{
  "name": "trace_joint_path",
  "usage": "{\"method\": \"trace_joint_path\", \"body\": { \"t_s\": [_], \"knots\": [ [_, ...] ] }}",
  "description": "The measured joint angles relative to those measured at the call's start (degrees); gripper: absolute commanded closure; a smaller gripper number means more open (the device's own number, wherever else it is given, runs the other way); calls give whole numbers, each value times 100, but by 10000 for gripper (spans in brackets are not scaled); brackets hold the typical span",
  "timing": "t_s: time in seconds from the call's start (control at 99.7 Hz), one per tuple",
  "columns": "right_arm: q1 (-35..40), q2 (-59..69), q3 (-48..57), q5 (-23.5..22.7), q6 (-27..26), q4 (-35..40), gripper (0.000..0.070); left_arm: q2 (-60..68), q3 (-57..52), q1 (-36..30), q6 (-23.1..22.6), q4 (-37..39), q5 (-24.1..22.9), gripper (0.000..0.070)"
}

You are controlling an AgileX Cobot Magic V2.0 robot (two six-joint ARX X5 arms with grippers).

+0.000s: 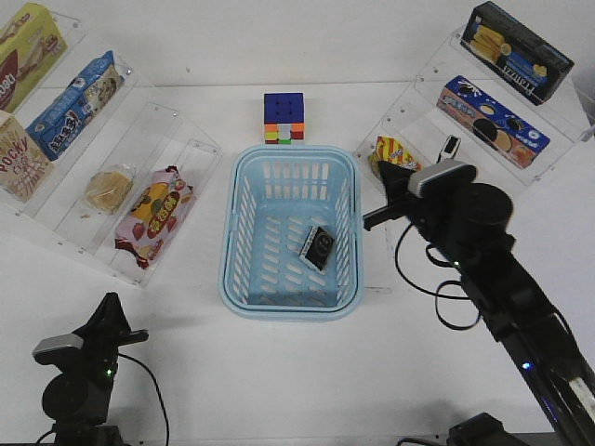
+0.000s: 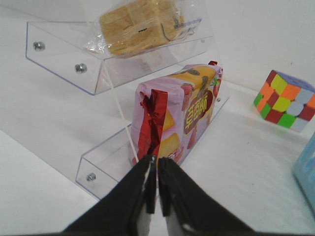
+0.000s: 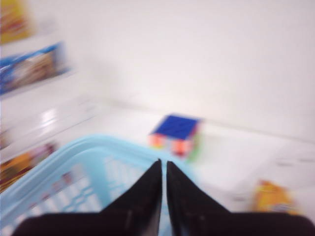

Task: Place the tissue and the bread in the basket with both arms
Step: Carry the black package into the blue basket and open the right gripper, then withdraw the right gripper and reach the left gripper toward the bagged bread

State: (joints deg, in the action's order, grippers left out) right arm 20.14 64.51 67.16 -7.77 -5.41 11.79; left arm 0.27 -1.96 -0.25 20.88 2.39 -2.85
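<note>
Tissue (image 1: pixel 318 247) lies in the basket (image 1: pixel 244 243) — both arms' jaws closed, empty.

Ahead of me, past the far rim, a colour cube (image 1: pixel 284 117) sits on the white table (image 1: pixel 279 372); on my left, a clear tiered rack (image 1: pixel 191 158) holds a red-pink snack bag (image 1: pixel 153 214), a blue biscuit box (image 1: pixel 76 104) and a Pocky box (image 1: pixel 20 156); on my right, another rack (image 1: pixel 423 88) carries a black box (image 1: pixel 517 51), a blue cookie box (image 1: pixel 491 121) and a yellow packet (image 1: pixel 394 154).
</note>
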Motion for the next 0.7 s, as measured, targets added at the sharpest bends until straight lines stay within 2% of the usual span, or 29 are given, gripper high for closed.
{"method": "trace_joint_path", "body": {
  "t_s": [0.09,0.16,0.321,0.391,0.572,0.612,0.702],
  "knots": [
    [-129,-546,-374,197,4,-310,698,0,-26,0,584,-33,37,699],
    [-151,-1093,-979,284,22,-682,698,39,-181,0,855,-155,155,699],
    [-153,-2345,-2778,693,236,-2044,698,557,-1217,0,938,-540,243,699],
    [-160,-2629,-3335,920,269,-2448,698,1027,-1749,0,647,-748,273,699],
    [-177,-2616,-3464,927,260,-1976,698,2758,-3029,0,-837,-1401,278,684],
    [-177,-2612,-3464,927,258,-1921,698,3169,-3311,0,-1220,-1513,278,616],
    [-170,-2627,-3464,929,256,-1965,698,4072,-3932,0,-2050,-1773,278,362]
  ]
}}
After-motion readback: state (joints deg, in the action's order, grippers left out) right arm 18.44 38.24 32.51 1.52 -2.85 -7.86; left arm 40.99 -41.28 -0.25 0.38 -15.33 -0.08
